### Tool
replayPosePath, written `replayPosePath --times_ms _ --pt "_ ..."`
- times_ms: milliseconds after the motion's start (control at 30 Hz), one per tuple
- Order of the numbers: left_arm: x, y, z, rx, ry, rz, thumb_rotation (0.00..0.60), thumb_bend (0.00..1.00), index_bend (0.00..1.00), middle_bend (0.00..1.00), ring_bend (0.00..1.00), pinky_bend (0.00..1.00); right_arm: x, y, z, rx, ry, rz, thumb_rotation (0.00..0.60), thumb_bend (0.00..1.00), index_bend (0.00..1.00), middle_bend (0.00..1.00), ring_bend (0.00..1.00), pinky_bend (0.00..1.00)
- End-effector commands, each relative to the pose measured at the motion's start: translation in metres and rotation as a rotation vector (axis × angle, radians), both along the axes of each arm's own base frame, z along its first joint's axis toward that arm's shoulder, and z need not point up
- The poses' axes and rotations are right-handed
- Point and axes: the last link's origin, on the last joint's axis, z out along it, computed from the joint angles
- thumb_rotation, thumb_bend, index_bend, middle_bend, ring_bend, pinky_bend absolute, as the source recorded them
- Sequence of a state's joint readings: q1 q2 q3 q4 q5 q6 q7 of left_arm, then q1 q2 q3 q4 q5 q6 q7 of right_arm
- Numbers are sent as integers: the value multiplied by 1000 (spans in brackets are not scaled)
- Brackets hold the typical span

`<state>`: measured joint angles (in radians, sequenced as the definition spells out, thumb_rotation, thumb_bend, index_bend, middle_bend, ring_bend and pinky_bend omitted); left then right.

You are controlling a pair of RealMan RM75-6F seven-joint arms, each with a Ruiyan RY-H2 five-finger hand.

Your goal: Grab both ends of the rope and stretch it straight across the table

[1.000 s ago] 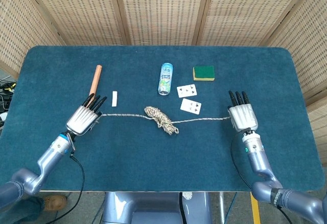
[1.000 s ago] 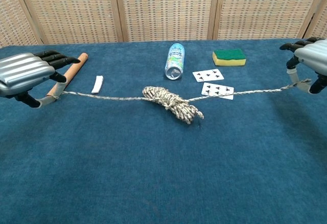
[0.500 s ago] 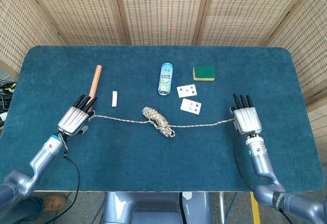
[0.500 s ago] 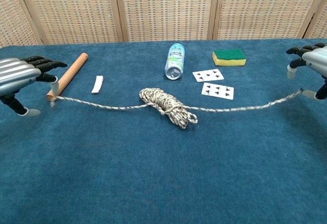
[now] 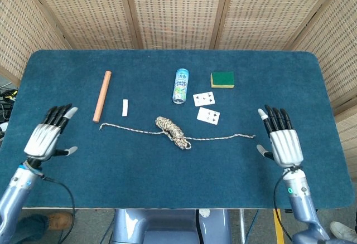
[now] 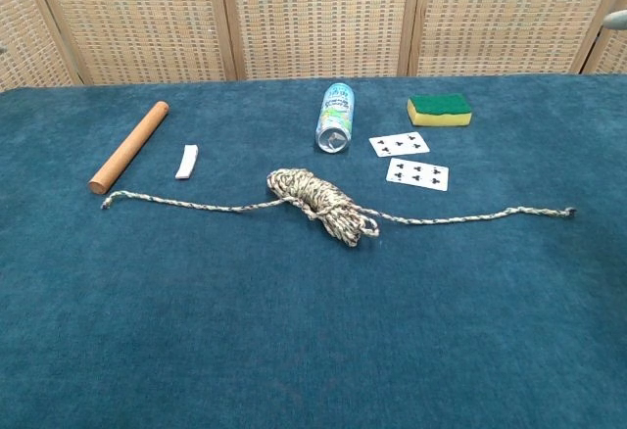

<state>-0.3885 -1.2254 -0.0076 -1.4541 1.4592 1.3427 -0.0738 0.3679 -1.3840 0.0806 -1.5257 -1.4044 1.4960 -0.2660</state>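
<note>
Speckled cord, the rope [image 5: 175, 133] lies slack on the blue table [image 5: 167, 177], its two tails run out to either side of the tangled bundle [image 6: 318, 204] that sits at its middle. A second ago both ends were pinched and pulled taut above the cloth; now both have been let go. The left end rests just below the foot of the wooden dowel [image 5: 102, 95], left of the bundle, and the right end lies well to the bundle's right, past the two playing cards [image 5: 206, 107].

The left hand [image 5: 47, 135] has drawn back far left of the bundle, fingers spread and holding nothing. The right hand [image 5: 281, 141] has likewise backed off to the right, spread and empty, near the rope's right tip but apart from it. Only a trace of each hand shows in the chest view.

By my judgement the release is premature: the tails are extended but the bundle has not unwound, so the rope is not yet straight. Finishing would likely call for regrasping both ends and pulling further apart.

Beyond the bundle sit a can [image 5: 181, 85], a green sponge [image 5: 222, 79] and a small white piece [image 5: 125, 107].
</note>
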Motion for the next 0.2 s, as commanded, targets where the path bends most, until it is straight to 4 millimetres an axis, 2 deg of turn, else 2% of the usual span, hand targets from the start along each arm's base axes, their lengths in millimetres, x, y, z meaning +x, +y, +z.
replayPosePath --times_ms 33,100,200 --pt "-22 -42 8 42 45 65 600 0 0 0 0 0 -15 36 4 -32 20 -14 600 0 0 0 0 0" --pt "-28 -58 7 47 63 85 600 0 0 0 0 0 -24 49 2 -43 41 -33 600 0 0 0 0 0" --pt "-31 -69 8 59 62 97 600 0 0 0 0 0 -29 57 1 -56 59 -37 600 0 0 0 0 0"
